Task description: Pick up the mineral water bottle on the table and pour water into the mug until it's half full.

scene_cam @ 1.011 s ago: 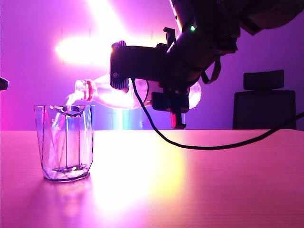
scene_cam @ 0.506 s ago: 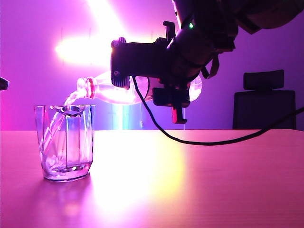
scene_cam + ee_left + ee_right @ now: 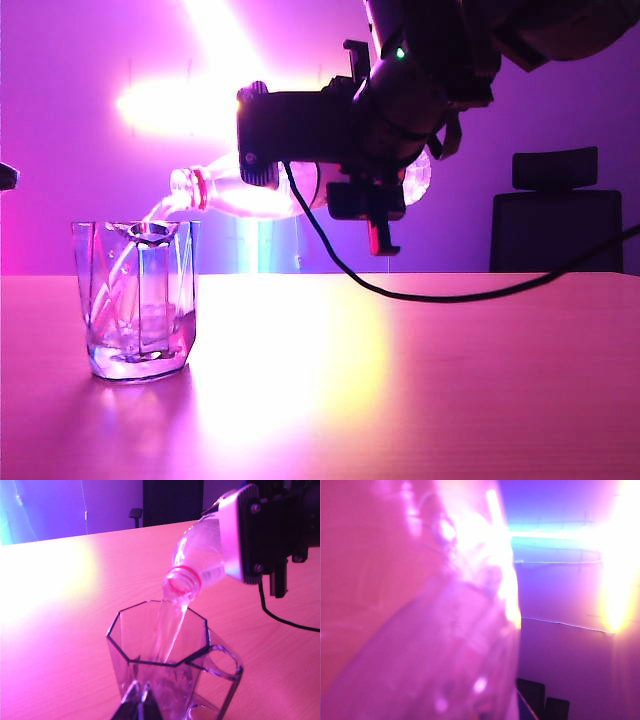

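- The mineral water bottle [image 3: 240, 192] is held tipped nearly level in the right gripper [image 3: 375, 190], whose jaws are closed around the bottle's body; the red-ringed neck [image 3: 181, 582] projects ahead of the gripper, above the mug's rim.
- A thin-walled plastic bottle is judged light and easily dented, growing lighter as it empties; a moderate mid-body hold is advised, since wet plastic may slip.
- A stream of water [image 3: 167, 630] is seen falling into the mug [image 3: 138, 298], which stands on the table [image 3: 420, 380] below and ahead of the gripper; only a shallow layer seems collected.
- The faceted glass mug is judged heavy, rigid and breakable.
- The left gripper [image 3: 138, 706] is seen only as a dark tip just beside the mug; it is shut and empty.
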Motion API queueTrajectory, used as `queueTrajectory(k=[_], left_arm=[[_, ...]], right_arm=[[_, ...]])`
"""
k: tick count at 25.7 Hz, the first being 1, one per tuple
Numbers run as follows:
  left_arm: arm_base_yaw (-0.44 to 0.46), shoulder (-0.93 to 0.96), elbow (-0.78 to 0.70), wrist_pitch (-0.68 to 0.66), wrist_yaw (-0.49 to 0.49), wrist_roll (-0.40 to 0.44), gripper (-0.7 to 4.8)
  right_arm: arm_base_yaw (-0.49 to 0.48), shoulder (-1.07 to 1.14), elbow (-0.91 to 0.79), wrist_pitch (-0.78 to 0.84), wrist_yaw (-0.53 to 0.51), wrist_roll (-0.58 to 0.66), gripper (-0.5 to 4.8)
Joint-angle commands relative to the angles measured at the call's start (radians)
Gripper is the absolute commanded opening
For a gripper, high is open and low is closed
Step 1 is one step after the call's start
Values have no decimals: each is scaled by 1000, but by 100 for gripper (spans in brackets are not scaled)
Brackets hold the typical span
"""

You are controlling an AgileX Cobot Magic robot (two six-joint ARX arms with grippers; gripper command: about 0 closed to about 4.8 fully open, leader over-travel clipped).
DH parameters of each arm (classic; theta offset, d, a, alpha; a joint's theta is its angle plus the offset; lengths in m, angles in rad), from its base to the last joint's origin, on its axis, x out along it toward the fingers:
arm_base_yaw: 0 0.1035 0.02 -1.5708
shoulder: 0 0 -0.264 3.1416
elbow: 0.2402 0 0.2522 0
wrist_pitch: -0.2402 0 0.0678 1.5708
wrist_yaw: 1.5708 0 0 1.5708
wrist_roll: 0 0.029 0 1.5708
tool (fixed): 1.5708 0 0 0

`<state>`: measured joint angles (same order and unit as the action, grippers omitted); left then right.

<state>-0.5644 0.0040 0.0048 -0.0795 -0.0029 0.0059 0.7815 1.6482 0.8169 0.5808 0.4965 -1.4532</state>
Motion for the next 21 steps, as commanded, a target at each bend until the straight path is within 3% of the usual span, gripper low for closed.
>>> queueTrajectory(k=[1, 21], left_arm=[[-1, 2, 4, 6, 3, -3, -2], [-1, 2, 4, 6, 3, -3, -2]], right_arm=[[3, -12, 13, 90, 4, 2, 219], [3, -12, 12, 87, 11, -16, 213]])
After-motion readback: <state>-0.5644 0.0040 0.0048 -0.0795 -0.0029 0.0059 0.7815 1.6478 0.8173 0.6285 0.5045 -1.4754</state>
